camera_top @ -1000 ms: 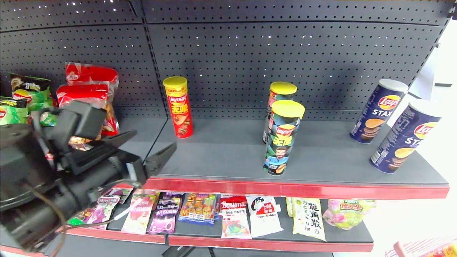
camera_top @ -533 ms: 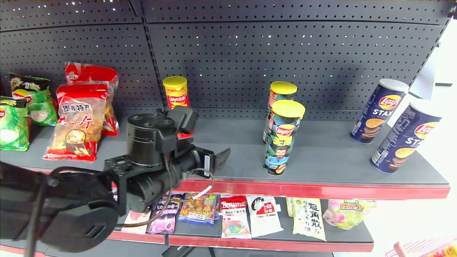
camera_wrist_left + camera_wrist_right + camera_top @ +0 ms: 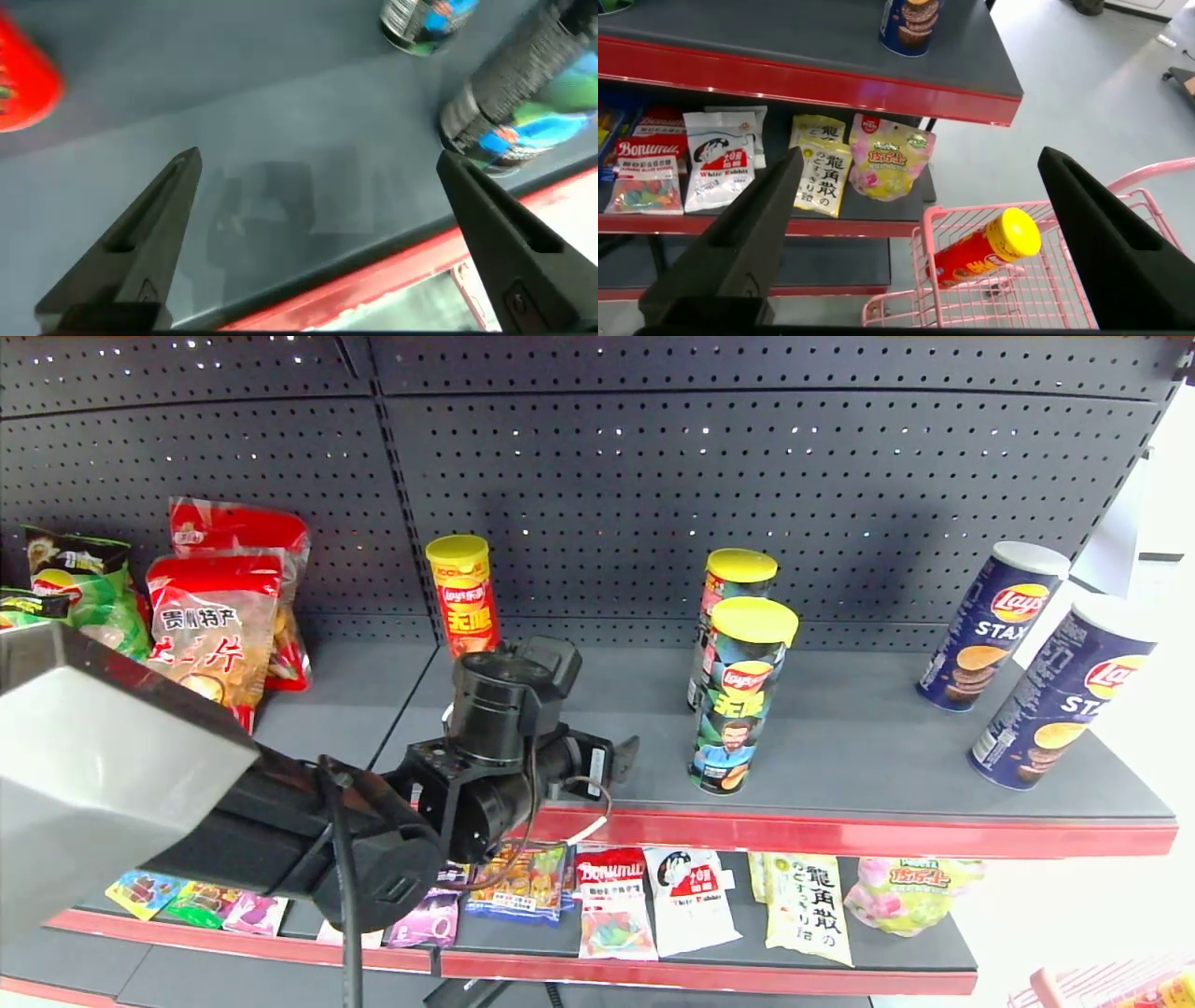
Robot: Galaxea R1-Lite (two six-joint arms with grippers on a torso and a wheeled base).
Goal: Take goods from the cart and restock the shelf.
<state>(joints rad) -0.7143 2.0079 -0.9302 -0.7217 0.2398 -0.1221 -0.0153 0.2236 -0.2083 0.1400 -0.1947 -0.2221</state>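
Your left jaws stand wide and empty over the front edge of the shelf (image 3: 840, 747), low centre of the head view, between the standing red can (image 3: 464, 607) and the green cans (image 3: 742, 695). Your right jaws, also wide and empty, hang above the pink cart (image 3: 1148, 175) at the lower right of the right wrist view. Several cans already stand on the shelf, but the lying red can (image 3: 982, 250) waits in the cart, and the cart is cut off by the frame, so you cannot tell what else it holds.
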